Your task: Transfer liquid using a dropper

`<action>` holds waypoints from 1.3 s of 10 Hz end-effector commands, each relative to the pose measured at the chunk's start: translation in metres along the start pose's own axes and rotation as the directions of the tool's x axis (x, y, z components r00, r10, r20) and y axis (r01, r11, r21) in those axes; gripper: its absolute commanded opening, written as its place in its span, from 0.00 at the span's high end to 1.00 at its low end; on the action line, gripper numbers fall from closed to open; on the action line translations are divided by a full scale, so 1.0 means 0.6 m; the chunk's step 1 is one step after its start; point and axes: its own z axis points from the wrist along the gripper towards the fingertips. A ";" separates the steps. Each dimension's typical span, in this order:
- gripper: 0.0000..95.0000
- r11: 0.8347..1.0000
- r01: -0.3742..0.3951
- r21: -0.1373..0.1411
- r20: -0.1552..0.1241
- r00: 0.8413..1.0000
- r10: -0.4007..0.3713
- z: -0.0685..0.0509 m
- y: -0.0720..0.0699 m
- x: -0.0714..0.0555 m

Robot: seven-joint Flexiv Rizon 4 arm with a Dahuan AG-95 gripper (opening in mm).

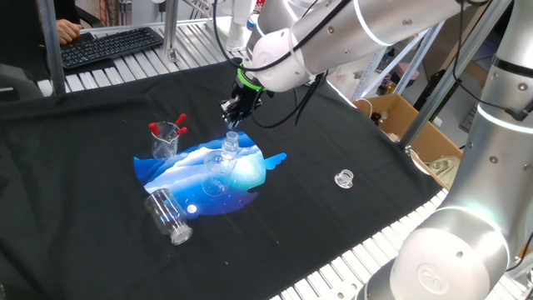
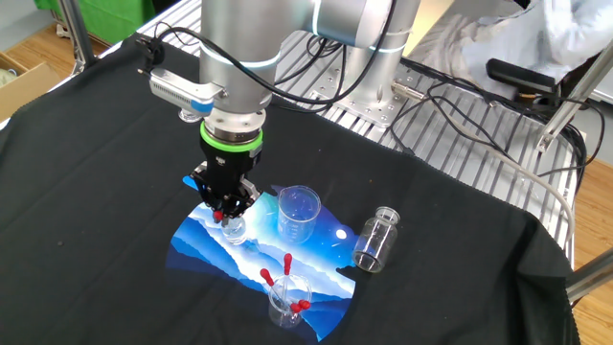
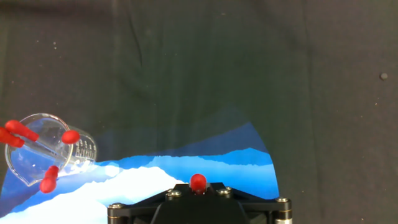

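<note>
My gripper [image 2: 227, 203] is shut on the dropper; its red bulb [image 3: 198, 182] shows between the jaws in the hand view, and the tube is hidden below. The gripper [image 1: 236, 114] hangs right over a small clear glass bottle [image 1: 231, 144] that stands on the blue and white mat [image 1: 171, 169]; the bottle also shows in the other fixed view [image 2: 233, 228]. A small beaker [image 1: 166, 142] with several more red-bulbed droppers stands at the mat's edge, and also shows in the hand view [image 3: 50, 155].
An empty measuring beaker [image 2: 299, 213] stands on the mat beside the bottle. A larger clear jar [image 1: 169, 217] lies on its side at the mat's edge. A small clear cap [image 1: 344, 178] lies on the black cloth. A cardboard box [image 1: 405, 117] stands beyond the table.
</note>
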 end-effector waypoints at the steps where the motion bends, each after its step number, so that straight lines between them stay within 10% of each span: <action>1: 1.00 1.000 0.002 0.008 0.005 1.000 -0.002 -0.005 -0.001 0.000; 13: 1.00 0.999 -0.051 0.008 0.042 0.998 0.051 -0.055 0.016 -0.018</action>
